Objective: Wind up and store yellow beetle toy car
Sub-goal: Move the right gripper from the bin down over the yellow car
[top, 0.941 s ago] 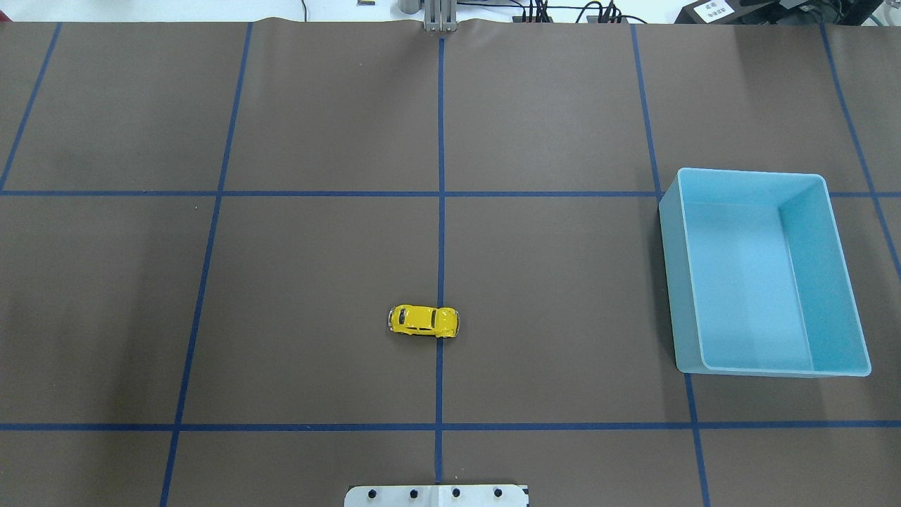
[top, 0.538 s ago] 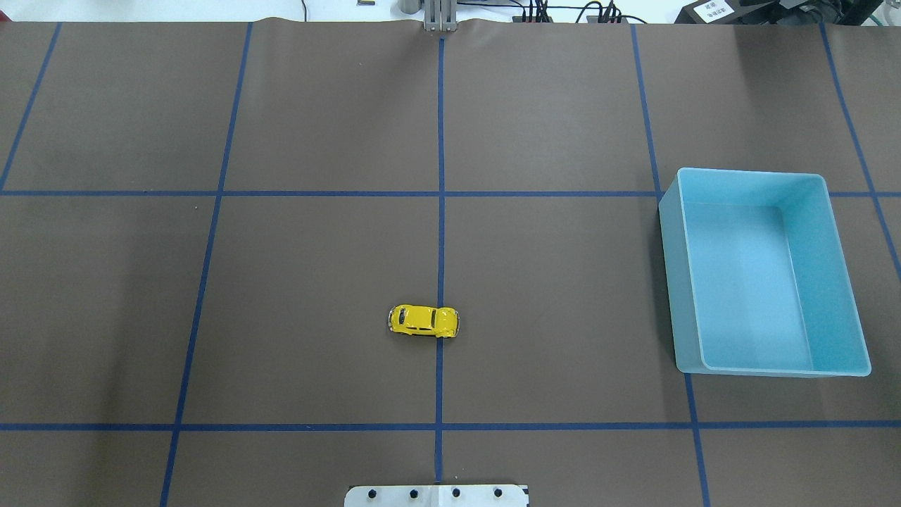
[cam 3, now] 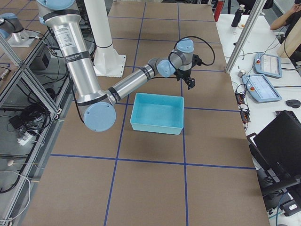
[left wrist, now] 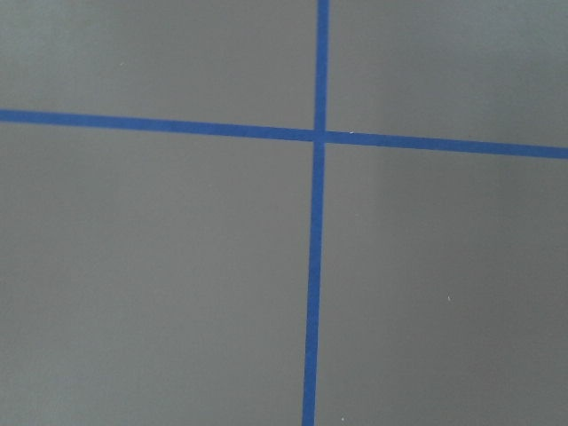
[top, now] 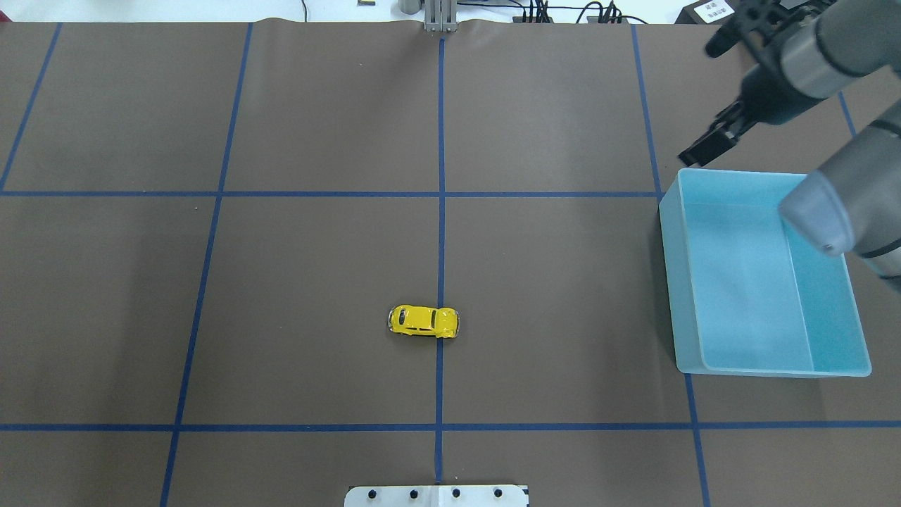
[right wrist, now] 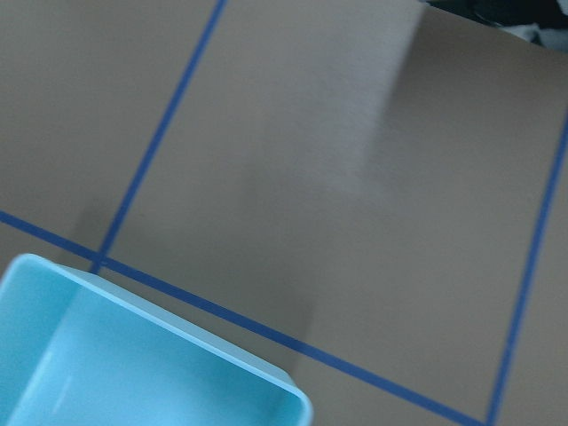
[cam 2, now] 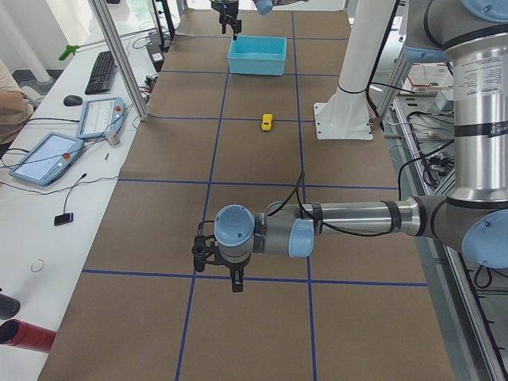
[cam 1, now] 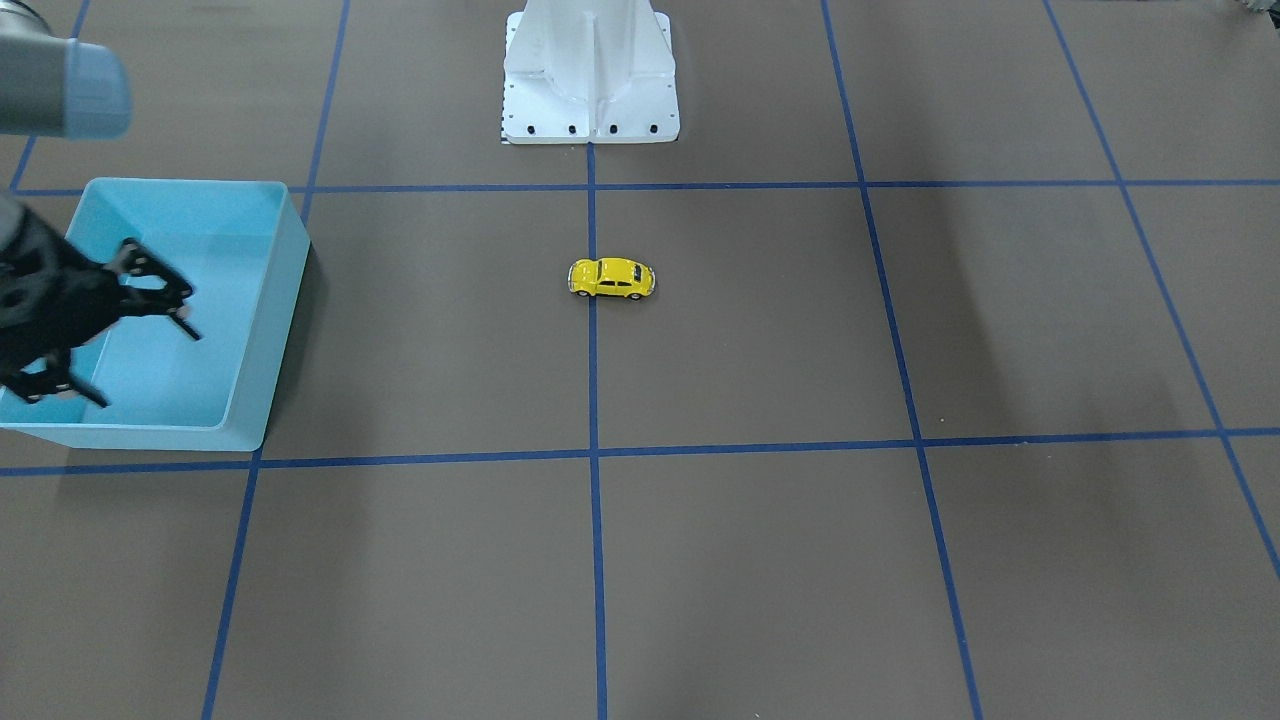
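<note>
Yellow beetle toy car (top: 424,321) sits untouched mid-worktop, nearer robot-side edge; we judge it free for wind-up. Right gripper (top: 704,98), jaws wide and empty, hovers near far-right corner beside blue bin (top: 676,282) (storage target). Left gripper (cam 2: 232,279): opening, we cannot tell.

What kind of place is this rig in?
Probably a robotics lab work cell: a blue-tape-gridded table, an industrial robot arm, and teach pendants and a keyboard on the side desk.
</note>
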### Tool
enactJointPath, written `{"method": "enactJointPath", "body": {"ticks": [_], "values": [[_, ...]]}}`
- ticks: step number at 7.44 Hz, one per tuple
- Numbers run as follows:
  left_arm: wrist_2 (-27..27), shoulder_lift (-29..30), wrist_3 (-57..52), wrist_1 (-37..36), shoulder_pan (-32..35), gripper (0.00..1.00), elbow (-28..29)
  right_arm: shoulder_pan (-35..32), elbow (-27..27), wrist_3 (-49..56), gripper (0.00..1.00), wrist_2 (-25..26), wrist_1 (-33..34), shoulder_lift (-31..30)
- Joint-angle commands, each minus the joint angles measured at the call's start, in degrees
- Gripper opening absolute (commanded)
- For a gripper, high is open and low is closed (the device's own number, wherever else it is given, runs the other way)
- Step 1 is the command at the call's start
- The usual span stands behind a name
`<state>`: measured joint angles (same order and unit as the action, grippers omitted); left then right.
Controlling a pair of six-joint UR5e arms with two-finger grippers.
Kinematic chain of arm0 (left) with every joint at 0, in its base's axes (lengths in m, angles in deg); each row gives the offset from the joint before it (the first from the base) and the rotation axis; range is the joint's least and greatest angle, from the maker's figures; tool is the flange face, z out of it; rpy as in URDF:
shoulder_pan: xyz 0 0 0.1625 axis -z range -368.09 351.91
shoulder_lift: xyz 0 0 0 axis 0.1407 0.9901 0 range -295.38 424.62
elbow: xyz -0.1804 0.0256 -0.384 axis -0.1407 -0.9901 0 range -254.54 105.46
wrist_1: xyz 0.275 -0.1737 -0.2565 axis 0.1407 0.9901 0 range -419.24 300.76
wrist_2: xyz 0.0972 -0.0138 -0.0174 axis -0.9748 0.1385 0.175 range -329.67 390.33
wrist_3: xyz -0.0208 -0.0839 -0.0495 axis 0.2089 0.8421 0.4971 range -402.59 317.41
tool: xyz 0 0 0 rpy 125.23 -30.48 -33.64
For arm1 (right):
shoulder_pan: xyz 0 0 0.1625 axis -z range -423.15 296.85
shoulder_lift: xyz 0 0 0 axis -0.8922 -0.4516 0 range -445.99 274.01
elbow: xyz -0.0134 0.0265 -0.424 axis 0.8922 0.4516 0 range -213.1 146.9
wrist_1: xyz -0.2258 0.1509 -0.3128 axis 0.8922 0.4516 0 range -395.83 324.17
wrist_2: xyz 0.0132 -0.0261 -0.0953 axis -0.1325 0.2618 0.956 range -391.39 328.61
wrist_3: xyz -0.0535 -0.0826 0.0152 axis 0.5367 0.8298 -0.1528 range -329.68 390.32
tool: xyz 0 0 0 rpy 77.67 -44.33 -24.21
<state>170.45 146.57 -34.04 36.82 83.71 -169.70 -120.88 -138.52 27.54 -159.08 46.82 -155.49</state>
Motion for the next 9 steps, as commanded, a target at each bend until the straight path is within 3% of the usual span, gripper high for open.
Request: {"method": "enactJointPath", "body": {"ticks": [1, 3, 5, 9], "values": [[-0.3, -0.3, -0.1, -1.5, 0.5, 1.0, 0.1, 9.9, -0.6, 0.0, 1.0, 4.3, -10.3, 3.6], [-0.3, -0.7, -0.4, -1.4, 1.4, 1.0, 0.5, 16.7, -1.2, 0.0, 1.0, 12.7, -21.3, 3.2], [-0.2, -0.8, -0.5, -1.3, 1.4, 1.0, 0.5, 21.6, -0.4, -1.1, 1.0, 12.9, -28.0, 2.3], [-0.2, -1.2, -0.4, -1.3, 1.3, 1.0, 0.9, 27.1, 4.1, -0.8, 1.0, 14.0, -27.8, 6.7]]}}
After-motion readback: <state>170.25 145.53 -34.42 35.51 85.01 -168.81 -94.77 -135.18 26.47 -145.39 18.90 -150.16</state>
